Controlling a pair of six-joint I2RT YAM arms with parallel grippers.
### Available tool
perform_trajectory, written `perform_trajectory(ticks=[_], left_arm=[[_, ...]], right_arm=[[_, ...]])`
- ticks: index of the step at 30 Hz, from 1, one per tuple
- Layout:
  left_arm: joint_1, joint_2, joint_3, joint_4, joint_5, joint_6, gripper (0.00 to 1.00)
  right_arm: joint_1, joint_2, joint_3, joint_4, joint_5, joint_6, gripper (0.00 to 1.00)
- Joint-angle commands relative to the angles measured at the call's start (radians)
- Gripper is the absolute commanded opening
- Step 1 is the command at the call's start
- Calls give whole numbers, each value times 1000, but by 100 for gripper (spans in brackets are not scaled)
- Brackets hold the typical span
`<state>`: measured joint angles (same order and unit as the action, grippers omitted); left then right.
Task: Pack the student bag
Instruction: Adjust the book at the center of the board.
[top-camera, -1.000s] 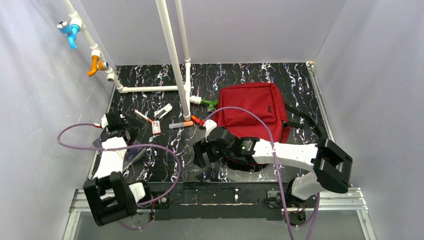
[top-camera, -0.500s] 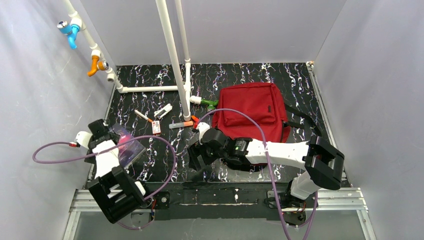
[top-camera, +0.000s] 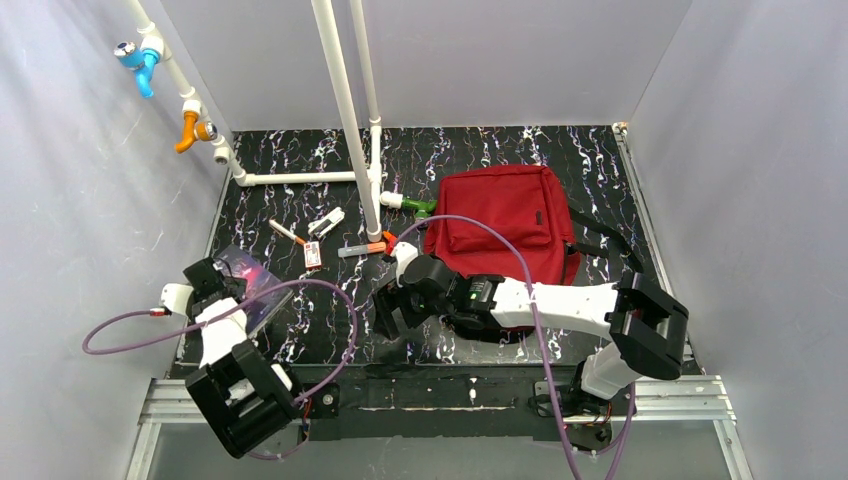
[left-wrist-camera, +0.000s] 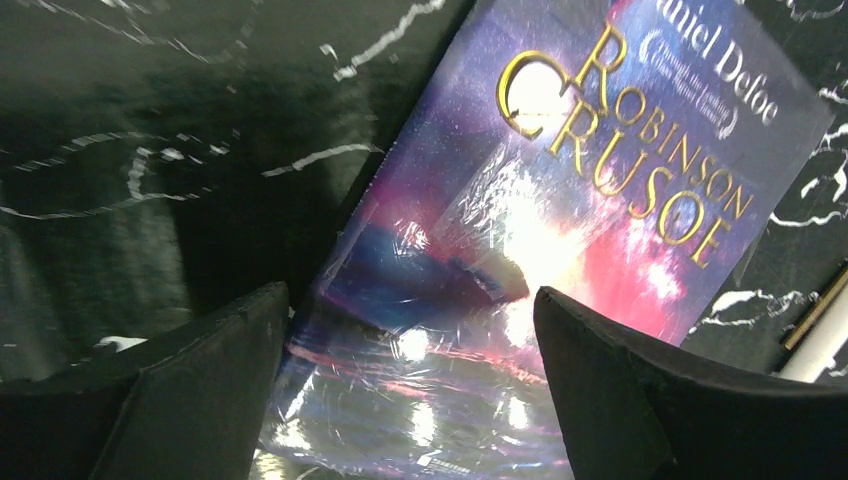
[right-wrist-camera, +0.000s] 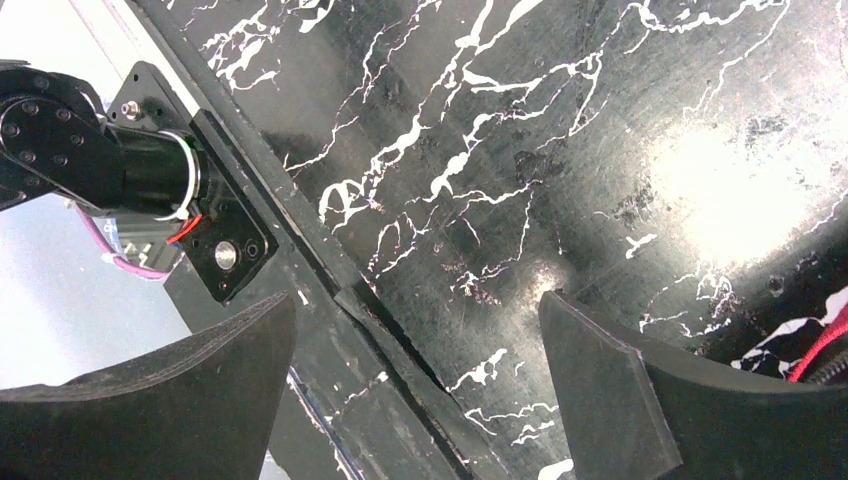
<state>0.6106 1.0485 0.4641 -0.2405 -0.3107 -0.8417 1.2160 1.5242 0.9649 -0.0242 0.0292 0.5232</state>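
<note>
At the left, the left pincer (left-wrist-camera: 408, 300) stands released, its fingers spread wide to either side of the near end of a shrink-wrapped book (left-wrist-camera: 560, 230) titled Robinson Crusoe. The book lies flat on the black marbled surface (top-camera: 480, 150), and its long axis runs away from the pincer, slanting to the right in the wrist view. Whether the fingers touch the cover cannot be told. Farther off and to the right, a scatter of pens and markers (top-camera: 320, 240) lies near the foot of the white pipe stand (top-camera: 345, 120). At the centre, the right pincer (top-camera: 390, 312) is likewise released and holds nothing, hanging over bare surface close to the near edge. At the right, the student bag (top-camera: 500, 215) lies flat on the far right part of the surface, long axis roughly near to far, its near end hidden beneath the right arm. No opening can be made out. The bag lies well to the right of the book, so the right arm is the nearer to it.
</note>
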Motion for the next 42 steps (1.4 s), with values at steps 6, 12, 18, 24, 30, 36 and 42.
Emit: perform_trajectory(ticks=[6,12,18,24,30,36,42], left_arm=[[-16,-120,-116,11,361,-100,65],[-318,-178,-52,-67,280,-66,65],[-377,-157,142,-146,31,205,94],[-315,96,310,-70,-132,433,98],[-296,407,484,17,-12,583,97],[-297,626,597,22,206,624,80],[-320,756,774,-139,151,626,69]], right_arm=[[5,96,99,83,2,-41,98],[5,219,144,188,-53,8,98],[5,267,140,231,-70,35,98],[6,310,142,276,-136,72,98],[4,327,152,297,-153,96,99],[-2,369,199,302,-184,114,98],[-4,400,212,316,-206,130,98]])
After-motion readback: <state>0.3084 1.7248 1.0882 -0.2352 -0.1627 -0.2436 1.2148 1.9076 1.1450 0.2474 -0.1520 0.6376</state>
